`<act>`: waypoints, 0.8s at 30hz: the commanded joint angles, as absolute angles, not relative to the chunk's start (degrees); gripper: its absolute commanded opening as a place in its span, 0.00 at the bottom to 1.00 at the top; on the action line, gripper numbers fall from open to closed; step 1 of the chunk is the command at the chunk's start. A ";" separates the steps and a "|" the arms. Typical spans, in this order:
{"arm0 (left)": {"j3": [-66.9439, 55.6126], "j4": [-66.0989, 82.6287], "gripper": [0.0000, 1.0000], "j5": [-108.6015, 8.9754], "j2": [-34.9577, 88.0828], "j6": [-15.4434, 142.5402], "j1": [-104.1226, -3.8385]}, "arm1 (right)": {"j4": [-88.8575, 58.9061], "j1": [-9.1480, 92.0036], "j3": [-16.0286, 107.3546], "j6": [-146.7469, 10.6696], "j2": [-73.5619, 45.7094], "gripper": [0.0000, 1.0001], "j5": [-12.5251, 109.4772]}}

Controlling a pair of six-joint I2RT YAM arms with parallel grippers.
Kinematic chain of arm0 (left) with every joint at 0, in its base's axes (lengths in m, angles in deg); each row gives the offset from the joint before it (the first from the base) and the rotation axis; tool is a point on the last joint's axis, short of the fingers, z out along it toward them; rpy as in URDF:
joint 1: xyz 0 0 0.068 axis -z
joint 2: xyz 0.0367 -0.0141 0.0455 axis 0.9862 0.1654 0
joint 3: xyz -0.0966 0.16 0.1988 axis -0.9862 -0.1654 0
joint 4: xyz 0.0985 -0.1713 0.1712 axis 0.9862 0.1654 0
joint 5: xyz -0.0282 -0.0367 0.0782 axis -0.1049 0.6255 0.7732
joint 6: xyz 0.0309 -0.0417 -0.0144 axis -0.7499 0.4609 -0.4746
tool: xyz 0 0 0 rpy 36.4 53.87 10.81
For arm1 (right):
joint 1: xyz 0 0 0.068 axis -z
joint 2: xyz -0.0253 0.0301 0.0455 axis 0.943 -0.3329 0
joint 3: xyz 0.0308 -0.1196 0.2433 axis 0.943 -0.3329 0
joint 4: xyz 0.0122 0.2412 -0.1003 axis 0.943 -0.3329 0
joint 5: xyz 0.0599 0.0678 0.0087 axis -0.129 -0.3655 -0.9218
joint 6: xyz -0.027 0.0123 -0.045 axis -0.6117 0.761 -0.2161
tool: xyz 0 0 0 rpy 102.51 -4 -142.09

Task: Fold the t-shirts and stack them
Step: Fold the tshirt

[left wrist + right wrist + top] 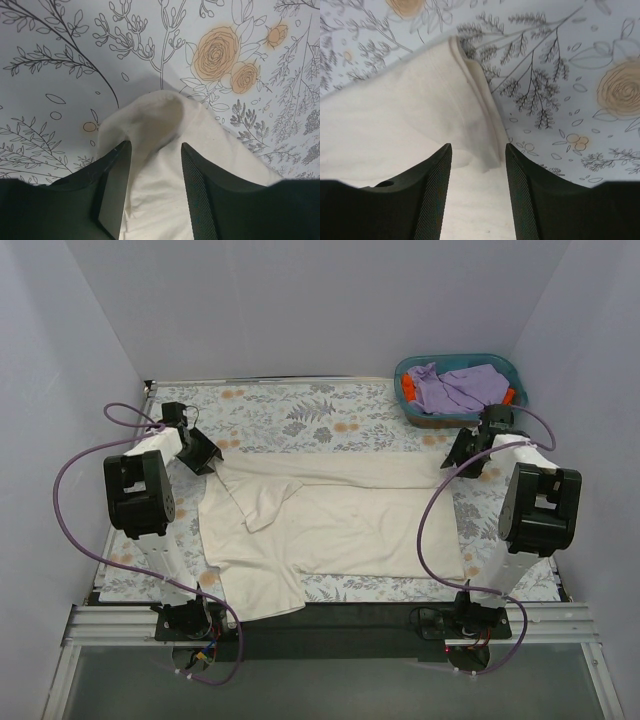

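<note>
A large cream t-shirt [340, 520] lies spread across the table, its far edge folded over and one part hanging over the near edge. My left gripper [208, 458] is at the shirt's far left corner. In the left wrist view it [155, 150] is open, with the rounded cream corner [160, 115] between the jaws. My right gripper [458, 455] is at the shirt's far right corner. In the right wrist view it [477, 150] is open over the cream hem [410, 100]. A lavender garment [455, 388] lies in the basket.
A teal plastic basket [460, 360] stands at the back right, just behind my right arm. A floral tablecloth [300, 415] covers the table. Pale walls close in the left, back and right sides. Purple cables loop beside both arms.
</note>
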State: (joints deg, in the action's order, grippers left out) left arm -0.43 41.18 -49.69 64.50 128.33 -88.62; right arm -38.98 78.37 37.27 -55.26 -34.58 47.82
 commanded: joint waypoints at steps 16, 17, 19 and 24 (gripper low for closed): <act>1.88 39.11 0.31 -51.39 65.59 128.26 -89.09 | -28.53 80.49 48.52 -58.33 -46.48 0.40 36.61; 1.88 38.85 0.29 -51.31 66.03 128.26 -89.09 | -28.18 80.57 48.52 -58.50 -47.27 0.40 36.17; 1.88 38.85 0.26 -51.31 66.55 128.26 -89.01 | -27.65 80.49 48.51 -59.12 -47.98 0.40 35.20; 1.79 38.41 0.13 -49.82 68.48 128.35 -89.09 | -27.74 80.84 48.87 -59.91 -49.39 0.17 36.86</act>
